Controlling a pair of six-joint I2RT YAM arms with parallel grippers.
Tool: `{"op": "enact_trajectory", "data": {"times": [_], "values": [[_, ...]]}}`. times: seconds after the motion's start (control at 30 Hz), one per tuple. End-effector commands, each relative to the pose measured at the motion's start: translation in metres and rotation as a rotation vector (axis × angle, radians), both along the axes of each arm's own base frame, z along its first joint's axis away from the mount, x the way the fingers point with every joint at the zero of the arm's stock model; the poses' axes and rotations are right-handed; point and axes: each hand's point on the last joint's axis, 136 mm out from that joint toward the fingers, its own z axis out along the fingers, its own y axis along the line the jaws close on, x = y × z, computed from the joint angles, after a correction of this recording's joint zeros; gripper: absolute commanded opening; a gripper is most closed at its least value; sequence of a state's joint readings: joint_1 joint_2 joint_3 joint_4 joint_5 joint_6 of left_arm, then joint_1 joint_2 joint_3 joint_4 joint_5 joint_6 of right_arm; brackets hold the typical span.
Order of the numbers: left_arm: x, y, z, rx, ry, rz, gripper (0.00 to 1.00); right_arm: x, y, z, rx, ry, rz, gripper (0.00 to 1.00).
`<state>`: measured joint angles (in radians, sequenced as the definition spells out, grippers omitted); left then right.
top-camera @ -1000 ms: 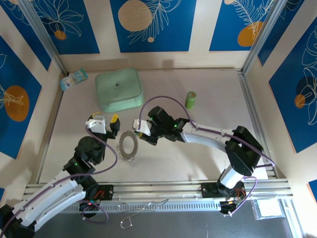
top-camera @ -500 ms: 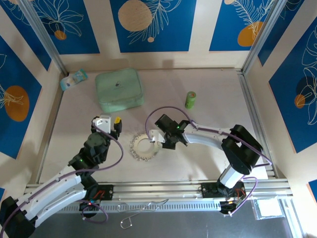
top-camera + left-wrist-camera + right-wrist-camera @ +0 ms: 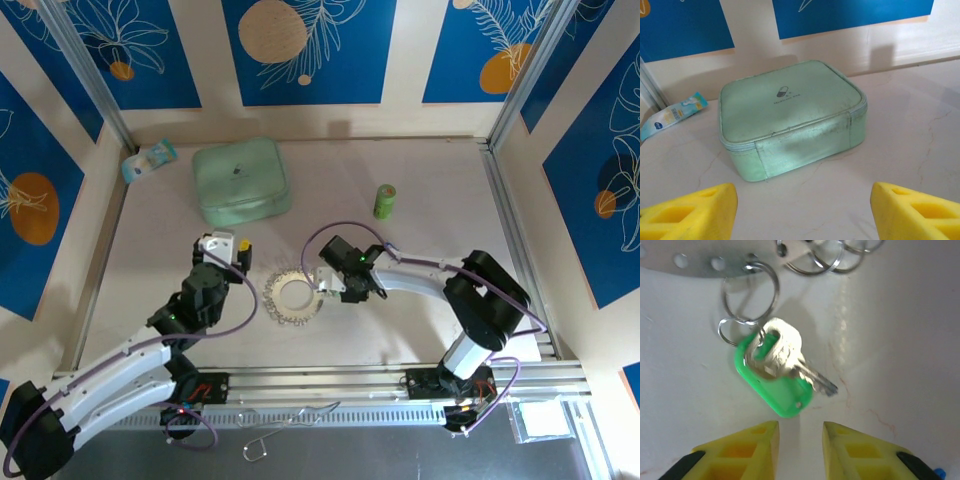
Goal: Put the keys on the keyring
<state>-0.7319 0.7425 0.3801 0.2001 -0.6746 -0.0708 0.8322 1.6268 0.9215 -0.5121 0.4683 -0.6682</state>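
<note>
Pale silvery-cream keyring (image 3: 273,298) with a bumpy rim and hollow centre, lying flat on the pale marbled tabletop (image 3: 420,180) at mid-table; taken as reference for all entries. Small silvery key with short shaft and separate green plastic tag: flat on the table just beside the keyring's right edge. In the right wrist view, wire split rings (image 3: 750,295) appear to link its head to the keyring's perforated silvery band (image 3: 695,265), and its shaft points away from the band. Right gripper (image 3: 322,284): at the keyring's right edge, touching or nearly so. In its own view its yellow fingertips (image 3: 747,447) stand a narrow gap apart, holding nothing, with the key just ahead of them. Left gripper (image 3: 238,246): left of the keyring and slightly beyond it, apart from it; yellow fingers (image 3: 690,215) spread wide with nothing between them. Mint-green square soft case (image 3: 240,180), pill emblem on its lid: well beyond the keyring, toward the back wall, left of centre. Blue-and-white packet (image 3: 150,160): far left of the keyring, beside the case. Upright green cylinder (image 3: 385,201): beyond the keyring and to its right.
</note>
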Motion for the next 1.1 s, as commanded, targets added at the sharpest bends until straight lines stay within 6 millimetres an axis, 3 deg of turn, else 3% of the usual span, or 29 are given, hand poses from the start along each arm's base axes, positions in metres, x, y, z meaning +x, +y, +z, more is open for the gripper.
{"op": "enact_trajectory", "data": {"times": [0.0, 0.1, 0.27, 0.43, 0.57, 0.73, 0.87, 1.07], "values": [[0.005, -0.006, 0.02, -0.039, -0.029, -0.018, 0.71, 0.0, -0.006, 0.017, 0.057, -0.011, -0.064, 0.31], [0.009, -0.014, 0.016, -0.034, -0.011, -0.041, 0.71, -0.002, 0.0, 0.036, 0.186, 0.012, -0.152, 0.32], [0.015, -0.03, 0.004, -0.025, 0.039, -0.095, 0.71, -0.007, 0.027, 0.072, 0.501, 0.117, -0.338, 0.32], [0.017, -0.048, -0.014, -0.038, 0.146, -0.16, 0.71, -0.004, 0.043, 0.079, 0.65, 0.238, -0.542, 0.31], [0.009, -0.067, -0.04, -0.076, 0.296, -0.238, 0.7, 0.014, 0.039, 0.089, 0.774, 0.295, -0.758, 0.29], [-0.005, -0.086, -0.073, -0.121, 0.509, -0.297, 0.64, 0.034, 0.016, 0.088, 0.811, 0.405, -1.007, 0.27], [-0.018, -0.106, -0.098, -0.217, 0.712, -0.307, 0.51, 0.038, 0.004, 0.082, 0.814, 0.432, -1.071, 0.27], [-0.038, -0.147, -0.122, -0.248, 0.92, -0.354, 0.47, 0.032, 0.003, 0.071, 0.802, 0.448, -1.057, 0.27]]}}
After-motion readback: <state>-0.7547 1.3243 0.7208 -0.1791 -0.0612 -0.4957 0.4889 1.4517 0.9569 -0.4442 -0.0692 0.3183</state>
